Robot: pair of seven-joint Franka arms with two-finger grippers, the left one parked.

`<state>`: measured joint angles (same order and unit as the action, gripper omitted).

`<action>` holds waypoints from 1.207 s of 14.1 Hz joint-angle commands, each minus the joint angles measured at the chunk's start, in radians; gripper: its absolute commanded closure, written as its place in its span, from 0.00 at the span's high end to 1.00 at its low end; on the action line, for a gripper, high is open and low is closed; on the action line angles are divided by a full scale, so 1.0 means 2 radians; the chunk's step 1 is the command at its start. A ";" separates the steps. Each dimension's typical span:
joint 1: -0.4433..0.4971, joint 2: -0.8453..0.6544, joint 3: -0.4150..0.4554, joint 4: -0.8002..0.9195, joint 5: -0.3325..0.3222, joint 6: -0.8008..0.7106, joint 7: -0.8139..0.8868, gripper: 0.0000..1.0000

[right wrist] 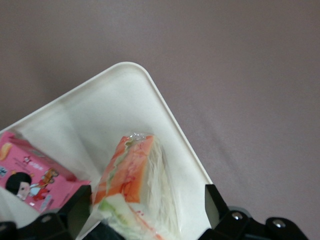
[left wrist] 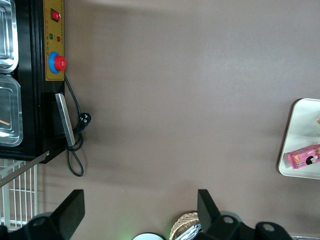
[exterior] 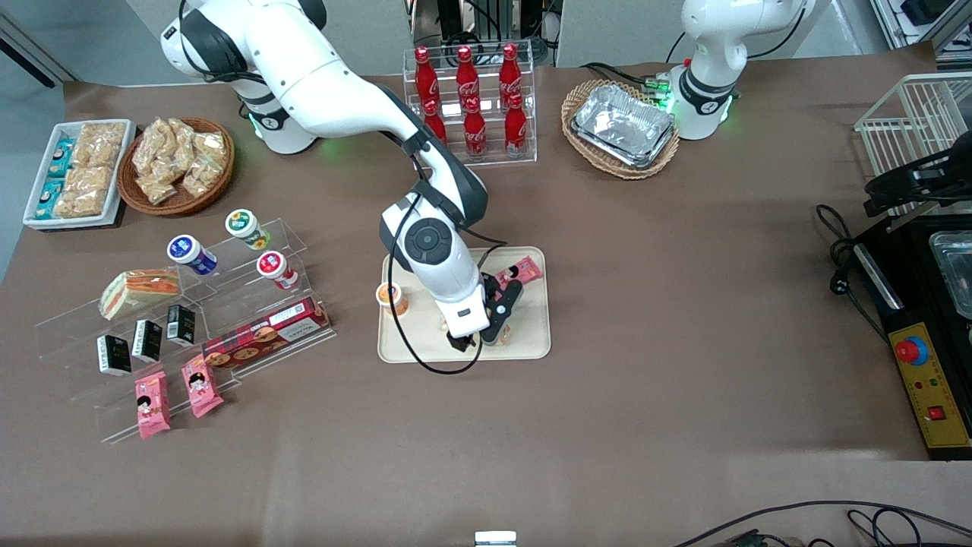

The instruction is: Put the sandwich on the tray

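Right wrist view: we see gripper [right wrist: 145,215] fingers spread above the sandwich [right wrist: 135,185], which lies released on the tray [right wrist: 165,120].

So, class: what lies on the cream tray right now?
On the tray: an orange-lidded cup, a pink snack packet, and the wrapped sandwich below the open gripper jaws. The arm covers the tray's middle, but the right wrist view shows the sandwich under it.
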<state>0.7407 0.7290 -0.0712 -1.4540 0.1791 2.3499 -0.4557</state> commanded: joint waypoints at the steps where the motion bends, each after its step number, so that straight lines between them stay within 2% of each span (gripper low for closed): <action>1: -0.002 -0.045 -0.004 0.001 0.025 -0.066 0.008 1.00; 7: -0.028 -0.143 -0.007 0.001 0.027 -0.201 0.058 1.00; 11: -0.070 -0.207 -0.007 0.000 0.027 -0.279 0.123 1.00; 13: -0.093 -0.232 -0.008 0.000 0.025 -0.292 0.157 1.00; 15: -0.109 -0.250 -0.009 -0.001 0.017 -0.297 0.219 1.00; 17: -0.111 -0.268 -0.015 -0.001 -0.008 -0.303 0.313 1.00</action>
<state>0.5277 0.2502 -0.0974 -1.4325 0.2054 1.7657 -0.0453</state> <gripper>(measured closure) 0.000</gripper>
